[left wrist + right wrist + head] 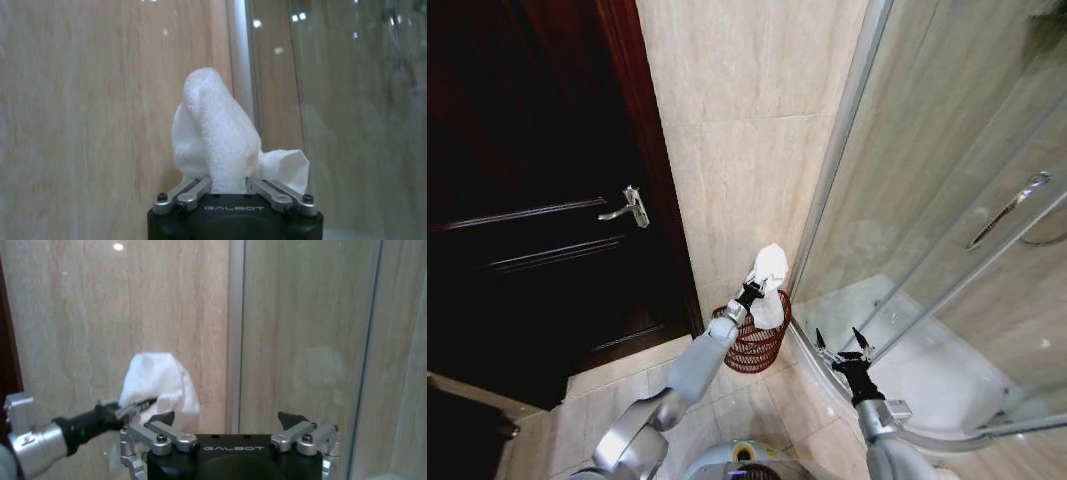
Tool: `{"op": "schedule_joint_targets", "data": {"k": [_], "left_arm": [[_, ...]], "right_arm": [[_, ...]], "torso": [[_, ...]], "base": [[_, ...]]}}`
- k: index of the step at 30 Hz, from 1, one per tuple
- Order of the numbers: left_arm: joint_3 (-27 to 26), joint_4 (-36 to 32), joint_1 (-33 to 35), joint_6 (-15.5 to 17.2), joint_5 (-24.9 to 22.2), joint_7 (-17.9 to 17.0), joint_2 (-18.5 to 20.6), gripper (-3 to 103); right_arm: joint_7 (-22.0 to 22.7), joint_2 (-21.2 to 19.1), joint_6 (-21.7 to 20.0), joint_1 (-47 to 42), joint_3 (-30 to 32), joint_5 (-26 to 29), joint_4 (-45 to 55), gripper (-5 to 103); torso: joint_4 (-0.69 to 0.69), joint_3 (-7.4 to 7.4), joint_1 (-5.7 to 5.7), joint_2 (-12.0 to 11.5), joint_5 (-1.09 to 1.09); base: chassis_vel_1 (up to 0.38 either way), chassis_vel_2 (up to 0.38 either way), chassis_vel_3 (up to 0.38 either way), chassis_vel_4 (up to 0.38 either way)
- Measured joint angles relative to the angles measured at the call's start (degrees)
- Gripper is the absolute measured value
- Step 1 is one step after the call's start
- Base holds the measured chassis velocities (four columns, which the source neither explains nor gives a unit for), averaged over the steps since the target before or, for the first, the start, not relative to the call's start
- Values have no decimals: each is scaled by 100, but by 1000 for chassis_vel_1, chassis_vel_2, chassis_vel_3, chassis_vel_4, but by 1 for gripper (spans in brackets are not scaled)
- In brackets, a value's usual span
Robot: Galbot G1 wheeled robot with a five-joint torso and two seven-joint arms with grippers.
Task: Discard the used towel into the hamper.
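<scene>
Pinching the white towel (769, 280), left tool (749, 293) hangs above the hamper (754, 345) by the tiled wall; towel bunches up past its tips. Right tool (844, 347) spread, idle beside the shower.

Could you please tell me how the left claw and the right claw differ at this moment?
The left claw is shut on the white towel; the right claw is open and empty. The left reaches over the hamper; the right hangs beside the shower door. Both point forward.
</scene>
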Motion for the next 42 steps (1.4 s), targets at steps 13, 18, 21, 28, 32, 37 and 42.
{"op": "schedule_joint_targets", "data": {"k": [13,18,21,28,32,37,42], "left_arm": [[-568,-158,441,1104,1140,1198,408,9],[-536,-363,560,1670,1103,1554,529,9],[-448,-485,639,2097,980,1604,570,9],[-310,-361,637,2703,572,1642,573,6],[-290,-234,631,2721,305,1671,511,14],[-275,-442,697,3295,-216,1795,552,36],[-273,-937,818,4259,-1027,2079,658,51]], "right_arm": [[1,0,103,-16,-100,41,-140,100],[-1,0,83,-8,-101,4,-99,100],[-2,0,87,-18,-101,-12,-98,100],[-3,0,136,-69,-102,-20,-98,100],[-3,0,140,-65,-101,-31,-87,100],[0,0,141,-54,-100,-44,-69,100],[3,0,160,-43,-115,-59,-76,100]], "torso": [[1,1,0,0,-1],[1,1,0,1,-1],[0,0,0,1,-1],[0,1,0,1,0],[1,1,0,1,0],[0,1,0,1,-1],[1,1,0,1,1]], "base": [[0,0,0,0],[0,0,0,0],[0,0,0,0],[0,0,0,0],[0,0,0,0],[0,0,0,0],[0,0,0,0]]}}
